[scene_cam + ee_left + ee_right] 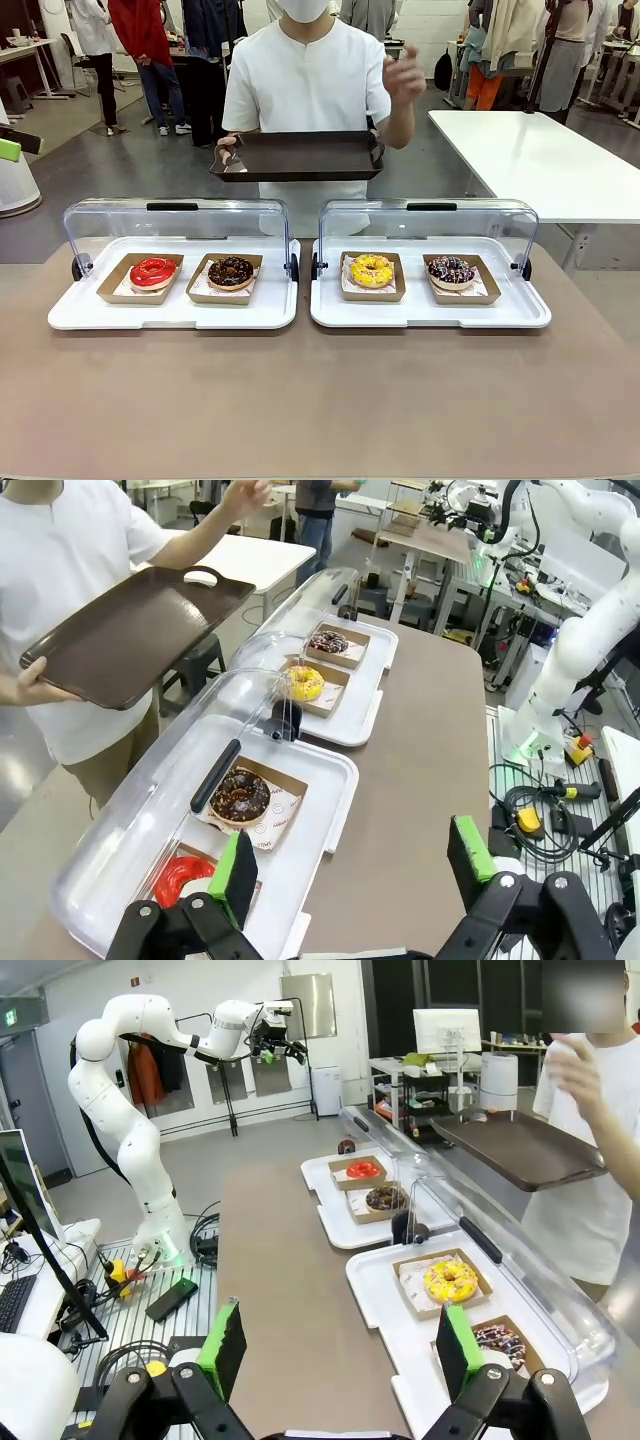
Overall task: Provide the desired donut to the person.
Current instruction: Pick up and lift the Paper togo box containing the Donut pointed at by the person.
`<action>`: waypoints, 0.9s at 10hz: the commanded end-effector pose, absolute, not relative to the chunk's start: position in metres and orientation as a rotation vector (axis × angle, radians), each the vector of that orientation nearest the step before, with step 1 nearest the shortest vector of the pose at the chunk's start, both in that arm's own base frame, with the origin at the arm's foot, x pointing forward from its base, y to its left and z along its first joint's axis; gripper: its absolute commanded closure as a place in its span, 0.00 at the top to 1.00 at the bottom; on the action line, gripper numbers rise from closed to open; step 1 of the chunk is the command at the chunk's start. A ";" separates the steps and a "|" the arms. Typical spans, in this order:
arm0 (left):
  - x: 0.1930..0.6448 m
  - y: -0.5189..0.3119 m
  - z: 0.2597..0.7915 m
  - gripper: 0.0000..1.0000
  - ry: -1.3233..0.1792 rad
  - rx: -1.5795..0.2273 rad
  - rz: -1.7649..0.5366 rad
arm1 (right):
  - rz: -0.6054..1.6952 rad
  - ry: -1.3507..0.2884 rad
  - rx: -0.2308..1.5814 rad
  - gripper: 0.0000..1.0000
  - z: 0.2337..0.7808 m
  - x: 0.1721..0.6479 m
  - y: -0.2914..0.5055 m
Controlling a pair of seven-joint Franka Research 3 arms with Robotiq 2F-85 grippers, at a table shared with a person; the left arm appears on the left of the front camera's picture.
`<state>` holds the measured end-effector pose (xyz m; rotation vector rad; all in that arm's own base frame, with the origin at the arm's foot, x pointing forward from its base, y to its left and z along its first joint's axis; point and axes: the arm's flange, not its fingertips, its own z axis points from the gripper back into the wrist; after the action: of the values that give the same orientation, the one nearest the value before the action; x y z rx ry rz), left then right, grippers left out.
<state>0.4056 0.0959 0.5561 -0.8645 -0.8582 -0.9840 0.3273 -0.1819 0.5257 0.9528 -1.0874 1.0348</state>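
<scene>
Four donuts, four colours

The red donut [152, 271] is shiny red all over. The chocolate donut [231, 270] is dark brown with small light bits. The yellow donut [371, 269] is bright yellow with pink specks. The striped donut [450, 269] is dark brown with white lines and coloured specks. Each card box [140, 299] is light brown, with white paper [283, 805] that has small reddish marks. The two display trays [170, 312] are white, and their lids [120, 225] are clear with black handles [172, 207]. The surface [320, 400] is plain light brown. The person [300, 80] has a plain white shirt, and the serving tray [298, 155] is dark brown. The left pincer [355, 855] and the right pincer [340, 1335] are black with green pads [238, 865].
</scene>
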 end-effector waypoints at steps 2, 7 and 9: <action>0.406 0.097 0.557 1.00 -0.857 -0.866 -0.974 | 1.035 -1.089 0.955 1.00 0.526 0.327 -0.182; 0.406 0.097 0.557 1.00 -0.857 -0.866 -0.974 | 1.035 -1.089 0.955 1.00 0.526 0.327 -0.182; 0.406 0.097 0.557 1.00 -0.857 -0.866 -0.974 | 1.035 -1.089 0.955 1.00 0.526 0.327 -0.182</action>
<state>0.4056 0.0974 0.5553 -0.8626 -0.8569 -0.9796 0.3274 -0.1818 0.5257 0.9526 -1.0869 1.0350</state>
